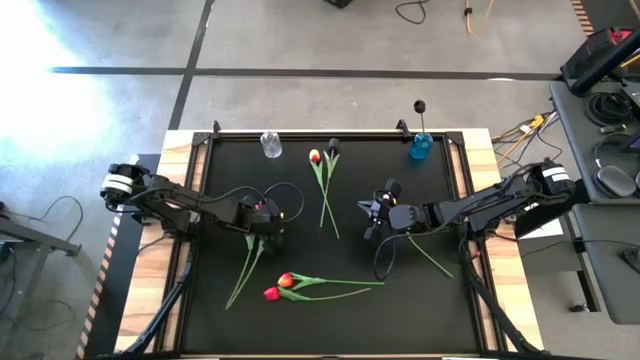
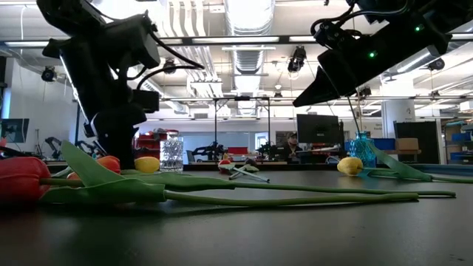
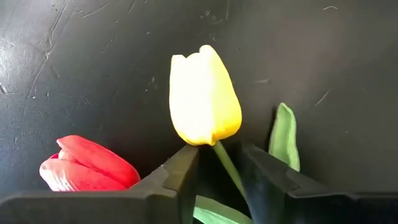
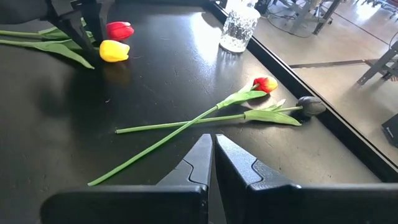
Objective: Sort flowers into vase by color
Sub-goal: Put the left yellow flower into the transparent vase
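- Yellow tulip [image 3: 205,96] lies on the black table [image 1: 420,300], its stem running between the left gripper [image 3: 217,168] fingers just below the head.
- Those fingers stand partly apart around the stem; whether they touch it I cannot tell.
- Red tulip [image 3: 87,165] lies just beside.
- Right gripper [image 4: 212,155] hangs mid-table, fingers together, empty.
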Controlling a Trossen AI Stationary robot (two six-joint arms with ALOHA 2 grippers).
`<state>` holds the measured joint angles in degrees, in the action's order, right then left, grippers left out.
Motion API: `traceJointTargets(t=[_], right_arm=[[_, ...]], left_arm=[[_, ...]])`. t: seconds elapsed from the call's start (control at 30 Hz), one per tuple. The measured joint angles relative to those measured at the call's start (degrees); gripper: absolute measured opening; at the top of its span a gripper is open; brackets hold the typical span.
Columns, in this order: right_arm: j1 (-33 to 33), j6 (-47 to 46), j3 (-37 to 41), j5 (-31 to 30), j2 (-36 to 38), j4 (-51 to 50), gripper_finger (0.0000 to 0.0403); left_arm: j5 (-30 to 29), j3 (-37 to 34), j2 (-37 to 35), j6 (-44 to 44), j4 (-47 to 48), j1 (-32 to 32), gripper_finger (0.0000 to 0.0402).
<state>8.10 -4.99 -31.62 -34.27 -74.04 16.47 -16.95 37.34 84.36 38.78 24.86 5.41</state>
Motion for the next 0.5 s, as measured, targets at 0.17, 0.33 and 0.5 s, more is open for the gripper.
traceJointTargets(t=[0.17,0.33,0.5], right_arm=[[0.00,-0.01,0.00,0.01,0.00,-0.02,0.0013],[0.00,-0.43,0.00,0.01,0.00,-0.02,0.0013],[0.00,-0.57,0.00,0.23,0.00,-0.02,0.0013]], left_arm=[[-0.31,-0.24,-0.18,-1.57,0.07,0.00,0.0019],[-4.75,1.71,-3.04,-5.92,1.44,-0.74,0.0012],[-12.64,5.66,-10.15,-12.72,1.61,-2.83,0.0005]])
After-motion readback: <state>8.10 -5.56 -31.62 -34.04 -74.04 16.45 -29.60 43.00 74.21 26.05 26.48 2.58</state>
